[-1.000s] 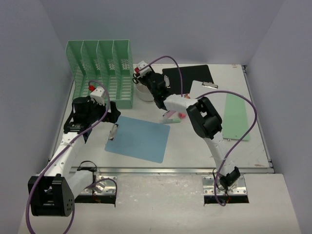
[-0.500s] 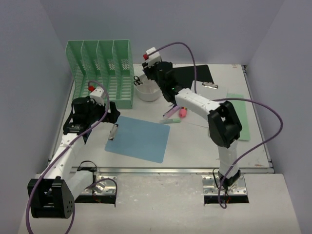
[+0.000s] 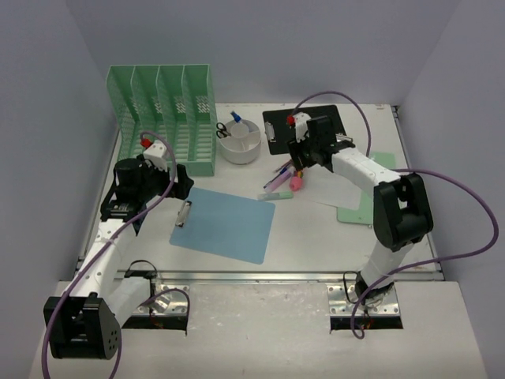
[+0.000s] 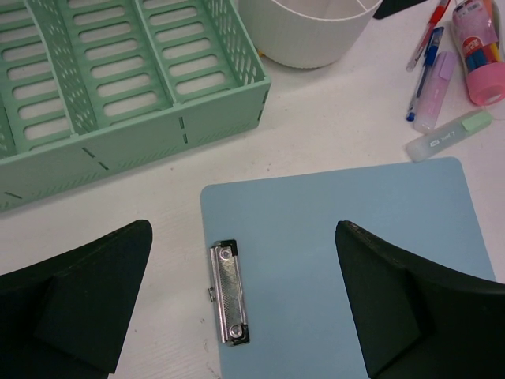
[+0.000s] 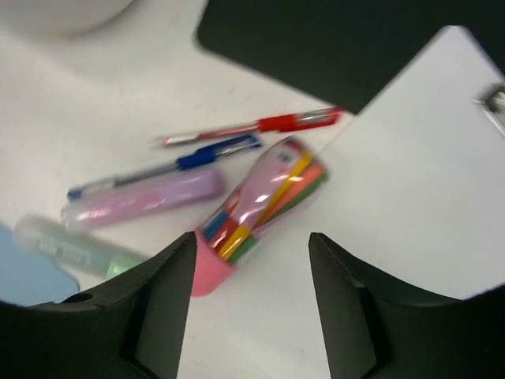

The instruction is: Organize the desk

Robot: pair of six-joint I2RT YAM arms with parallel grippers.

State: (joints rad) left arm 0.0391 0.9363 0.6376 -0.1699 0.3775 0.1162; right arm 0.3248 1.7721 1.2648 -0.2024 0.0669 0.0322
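Hovering over the pink case [image 5: 260, 197] near the cup [image 3: 239, 144], the right claw [image 5: 251, 245] is moving and opening, needing to lower and clench.

Mint-green slotted rack [image 3: 162, 103]; pale blue clipboard [image 3: 229, 225]; white desk [image 3: 316, 237]; pink case [image 5: 256, 207] striped red, yellow, green.

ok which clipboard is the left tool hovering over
The blue clipboard, its metal clip right below the left tool. The black clipboard and green clipboard lie far off to the right.
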